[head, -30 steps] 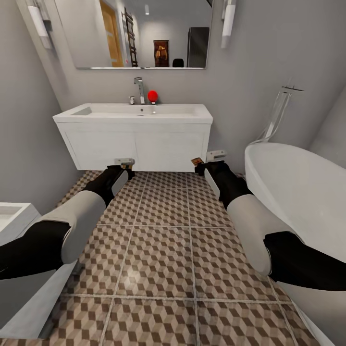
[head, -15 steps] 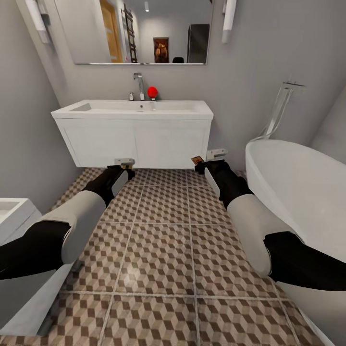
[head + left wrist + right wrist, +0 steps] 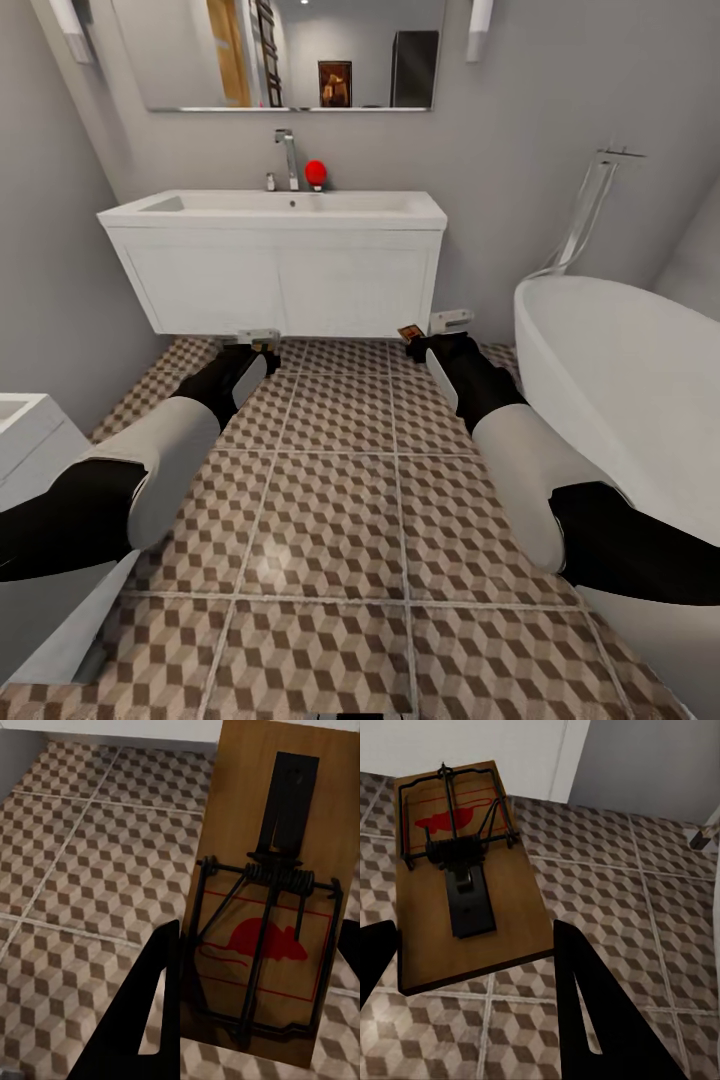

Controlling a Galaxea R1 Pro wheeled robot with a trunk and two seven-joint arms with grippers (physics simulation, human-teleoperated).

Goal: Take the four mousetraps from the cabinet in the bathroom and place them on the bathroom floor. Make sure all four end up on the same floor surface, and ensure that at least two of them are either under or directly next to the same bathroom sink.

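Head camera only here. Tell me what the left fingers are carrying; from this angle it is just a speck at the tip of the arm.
Observer: The left fingers hold a flat tan wooden mousetrap with a black wire spring and a red mouse print, above the cube-patterned tile floor.
Operator: Now report the right side.
Observer: The right fingers grip a second tan mousetrap of the same kind, one finger on each side of its plain end.
Operator: Say which way its spring end faces.
Observer: Away from the fingers, toward the white vanity front.
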